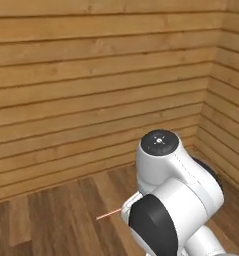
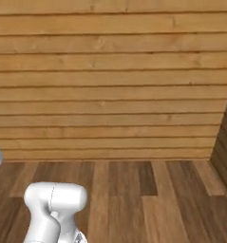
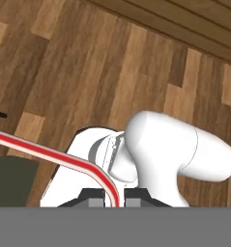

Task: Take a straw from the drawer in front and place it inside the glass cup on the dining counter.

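While the plank wall (image 1: 91, 75) and wood floor (image 2: 148, 199) are what lies ahead, with no counter or cup in sight, the arm (image 1: 176, 200) sits folded low over the base. The gripper (image 3: 114, 202) is pinched shut on the straw (image 3: 54, 157), which pokes out past the arm; it looks light, thin and easily bent, so a grip near one end suits dropping it in.

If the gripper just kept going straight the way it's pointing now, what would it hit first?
Probably the wood floor. In the hand view the gripper, shut on the straw, looks down past the robot's own body at floorboards. Depth is unclear, so it might meet that body first.
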